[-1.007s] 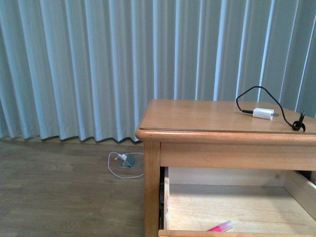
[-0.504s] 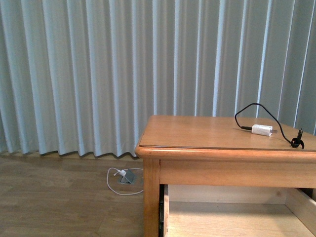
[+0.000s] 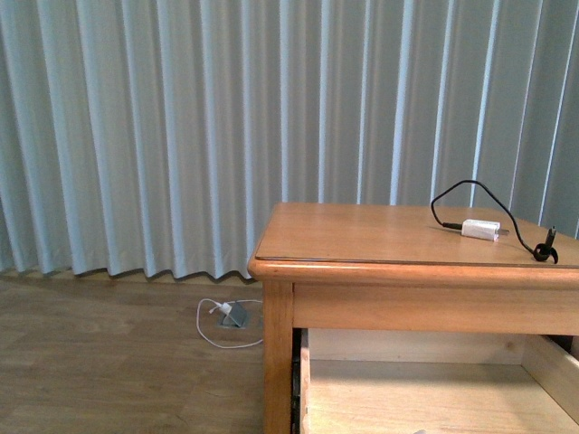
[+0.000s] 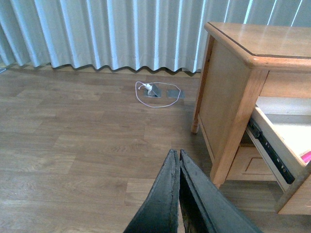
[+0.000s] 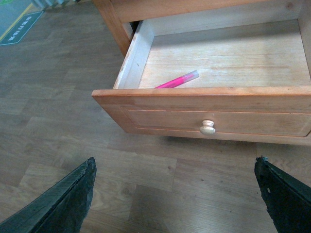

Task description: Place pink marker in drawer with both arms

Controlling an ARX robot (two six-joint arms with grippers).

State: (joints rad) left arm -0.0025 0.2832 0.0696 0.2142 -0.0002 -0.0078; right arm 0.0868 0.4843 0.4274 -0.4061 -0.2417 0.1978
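1. Left wrist view showed the left gripper (image 4: 177, 153) with its two narrow black fingers pressed flat together, no gap between them and nothing held. It hung above the wood-plank floor (image 4: 73, 145), apart from the table leg (image 4: 233, 141).
2. In the right wrist view the right gripper (image 5: 175, 161) was spread wide, with one black finger (image 5: 73, 194) at each edge of the picture. Only bare floor lay between them. It gripped nothing and stood clear of the drawer front.
3. The pink marker (image 5: 177, 80) lay slanted on the pale wood bottom of the drawer (image 5: 204, 114), close behind the front panel and near one side wall. Its clear cap end pointed toward the back, and its other end was hidden by the panel's top edge.
4. The drawer was pulled well out. It was honey-coloured wood with a recessed panel front and a round, pale knob (image 5: 207, 127). A black runner (image 4: 269, 148) ran along its side.
5. The table (image 3: 362, 231) had a smooth top with a rounded edge. On it, toward the right in the front view, sat a white charger block (image 3: 479, 230), and its thin black cable (image 3: 470, 187) arched up in a loop.
6. Behind hung a pale blue-grey pleated curtain (image 3: 181, 136). On the floor near it, a white cord (image 3: 210, 327) curled around a grey floor socket (image 3: 237, 316). A green mat corner (image 5: 19, 22) showed in the right wrist view.
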